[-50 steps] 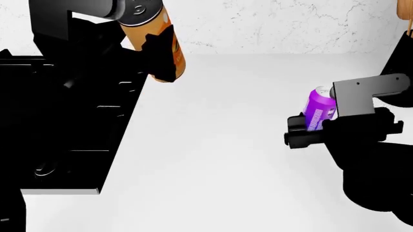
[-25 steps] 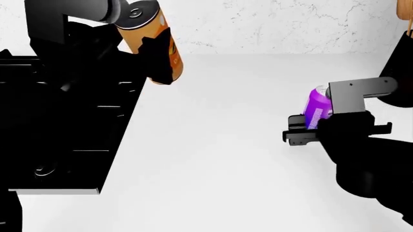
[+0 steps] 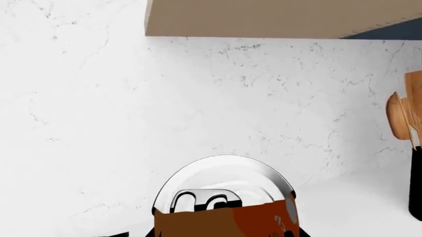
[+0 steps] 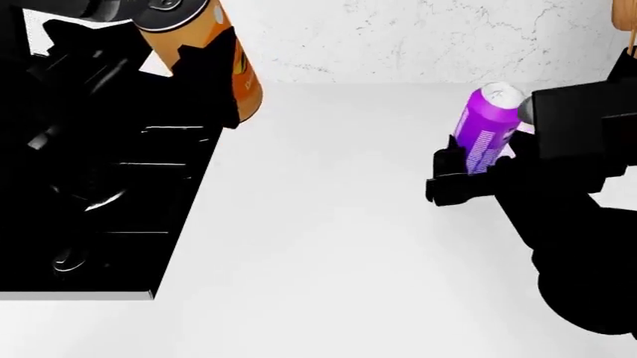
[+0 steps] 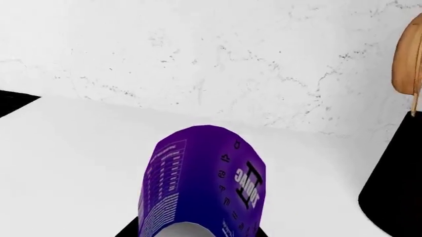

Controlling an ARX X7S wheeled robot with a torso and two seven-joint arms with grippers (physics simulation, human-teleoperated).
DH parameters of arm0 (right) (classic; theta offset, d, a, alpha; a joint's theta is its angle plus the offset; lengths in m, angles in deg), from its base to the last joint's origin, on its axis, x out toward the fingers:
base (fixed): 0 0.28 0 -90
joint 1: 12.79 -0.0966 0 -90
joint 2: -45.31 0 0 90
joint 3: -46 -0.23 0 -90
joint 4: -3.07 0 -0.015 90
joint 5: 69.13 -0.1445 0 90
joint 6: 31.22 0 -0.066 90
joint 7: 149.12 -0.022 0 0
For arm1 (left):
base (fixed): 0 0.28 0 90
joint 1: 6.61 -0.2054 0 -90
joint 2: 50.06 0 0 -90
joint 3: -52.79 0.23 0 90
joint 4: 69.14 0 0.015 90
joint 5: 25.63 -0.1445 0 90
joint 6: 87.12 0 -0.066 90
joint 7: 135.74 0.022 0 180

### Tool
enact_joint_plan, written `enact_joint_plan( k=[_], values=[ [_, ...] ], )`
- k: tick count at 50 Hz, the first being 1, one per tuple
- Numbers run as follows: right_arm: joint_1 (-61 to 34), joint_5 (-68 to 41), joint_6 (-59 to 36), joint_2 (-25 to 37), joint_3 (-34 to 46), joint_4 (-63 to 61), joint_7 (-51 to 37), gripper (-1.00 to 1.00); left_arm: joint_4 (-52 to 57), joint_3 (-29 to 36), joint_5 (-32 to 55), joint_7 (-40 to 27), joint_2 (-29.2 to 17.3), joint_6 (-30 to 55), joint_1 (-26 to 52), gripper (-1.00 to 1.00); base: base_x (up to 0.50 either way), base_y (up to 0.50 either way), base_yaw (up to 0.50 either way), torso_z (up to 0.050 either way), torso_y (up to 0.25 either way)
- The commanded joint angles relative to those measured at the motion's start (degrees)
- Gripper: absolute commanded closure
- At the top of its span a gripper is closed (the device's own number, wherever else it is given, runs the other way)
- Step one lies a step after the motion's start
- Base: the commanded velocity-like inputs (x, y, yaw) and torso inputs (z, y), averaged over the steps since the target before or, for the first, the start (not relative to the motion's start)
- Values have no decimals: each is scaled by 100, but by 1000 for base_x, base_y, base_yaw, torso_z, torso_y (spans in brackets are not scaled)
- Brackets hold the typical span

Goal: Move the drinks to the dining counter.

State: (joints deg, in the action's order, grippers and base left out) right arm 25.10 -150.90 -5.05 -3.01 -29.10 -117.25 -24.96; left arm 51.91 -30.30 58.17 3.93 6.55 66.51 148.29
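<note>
Drinks both off worktop [image 4: 329, 224], one per arm, for carry to dining counter (not in view). Orange can [image 4: 214, 56] clamped in left gripper [image 4: 199, 71], tilted, above hob [image 4: 100, 209] edge. Purple can [image 4: 482, 134] clamped in right gripper [image 4: 468, 175], apparently clear of surface. Wrist views: orange can top [image 3: 224, 190], purple can body [image 5: 201, 187] close to lens, consistent with firm hold.

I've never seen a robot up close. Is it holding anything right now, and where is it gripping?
Yes, both. The left gripper clamps the orange can around its side. The right gripper holds the purple can by its lower body.
</note>
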Motion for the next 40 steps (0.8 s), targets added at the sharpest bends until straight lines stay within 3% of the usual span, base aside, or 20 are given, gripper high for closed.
enact_joint_plan(
  k=[1,4,5,12,40],
  values=[
    [-812,-1412,-87,-7,-142,-1054,-959,100,575,-507,1521,-1039,-668,78,183,100,0,0,0,0,0],
    [-1053,-1588,-151,-48,0,-1014,-1208,100,736,-613,1892,-1234,-936,52,227,100,0,0,0,0,0],
    [-848,-1344,136,-160,-329,-1220,-583,100,779,-667,1963,-1262,-997,27,192,100,0,0,0,0,0],
    [-1223,-1015,-319,-139,95,-1301,-887,100,856,-552,2135,-1413,-1057,40,357,100,0,0,0,0,0],
    [-1286,-1397,-135,-141,143,-1178,-1114,100,1065,-627,2173,-1394,-1131,-90,143,100,-496,157,0,0,0]
  ],
)
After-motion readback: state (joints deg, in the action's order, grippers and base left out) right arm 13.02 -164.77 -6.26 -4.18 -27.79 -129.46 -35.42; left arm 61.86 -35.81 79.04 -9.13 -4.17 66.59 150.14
